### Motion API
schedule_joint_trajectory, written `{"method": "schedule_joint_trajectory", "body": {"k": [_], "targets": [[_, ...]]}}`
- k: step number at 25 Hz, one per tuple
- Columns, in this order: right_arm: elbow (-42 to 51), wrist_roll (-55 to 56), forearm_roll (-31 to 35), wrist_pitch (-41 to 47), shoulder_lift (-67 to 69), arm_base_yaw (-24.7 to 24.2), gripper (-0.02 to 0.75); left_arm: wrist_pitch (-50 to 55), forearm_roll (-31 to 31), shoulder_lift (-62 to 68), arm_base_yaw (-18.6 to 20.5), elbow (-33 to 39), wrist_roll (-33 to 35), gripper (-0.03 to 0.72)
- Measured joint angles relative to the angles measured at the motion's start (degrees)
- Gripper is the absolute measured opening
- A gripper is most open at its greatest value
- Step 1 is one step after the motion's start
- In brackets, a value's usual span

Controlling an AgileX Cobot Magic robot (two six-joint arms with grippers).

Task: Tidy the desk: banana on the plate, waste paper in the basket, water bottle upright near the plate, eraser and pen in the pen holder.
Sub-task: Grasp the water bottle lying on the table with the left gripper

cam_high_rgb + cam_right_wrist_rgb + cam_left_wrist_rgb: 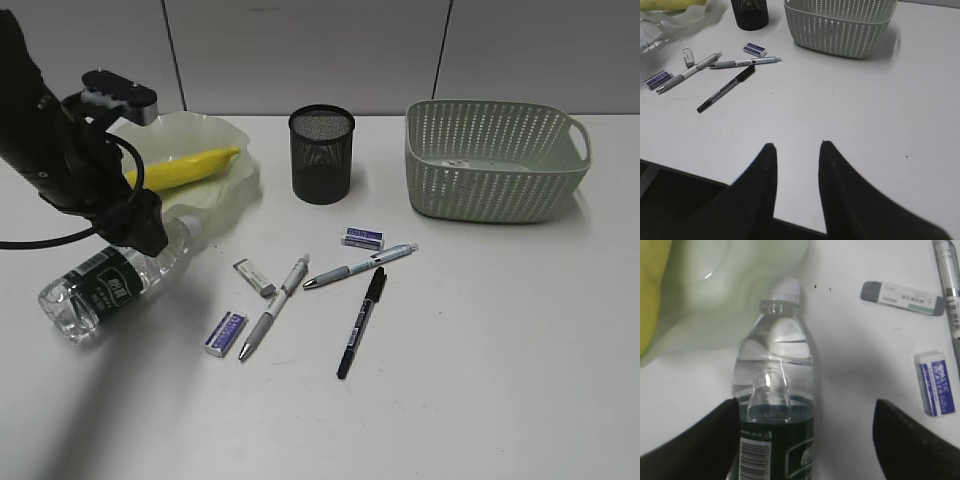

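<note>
A: Straddling the water bottle (775, 385), the left gripper (805, 440) hangs with its jaws spread wide, one finger against the label side and the other well clear; nothing is clasped. Why there?

B: The bottle lies on its side on the desk (480, 380), cap (782, 290) at the ruffled rim of the plate (235, 135). Judged from the pose, a grasp across the label would allow it to be stood upright beside that plate.

A: And the banana (185, 168)?

B: It rests in the plate, so that part appears done. The basket (495, 160) stands at the far right; whether waste paper lies inside cannot be told through the perforations.

A: The writing things?

B: Three erasers — a grey-tipped one (254, 277), a blue one (226, 332) and another blue one (362, 238) — lie loose with a grey pen (273, 307), a silver pen (360, 265) and a black marker (361, 322), all apart from the mesh pen holder (321, 153). That step remains.

A: The right gripper (796, 150)?

B: It hovers above bare desk near the front edge, fingers parted by a narrow gap, empty, presumably parked out of the left arm's way.
</note>
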Motion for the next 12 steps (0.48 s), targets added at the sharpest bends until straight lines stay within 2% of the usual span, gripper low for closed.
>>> {"method": "schedule_joint_trajectory", "body": {"k": [12], "targets": [[0.0, 0.0, 0.0, 0.0, 0.0, 0.0, 0.242, -2.6, 2.7, 4.0, 0.0, -0.5, -1.1, 0.627]]}}
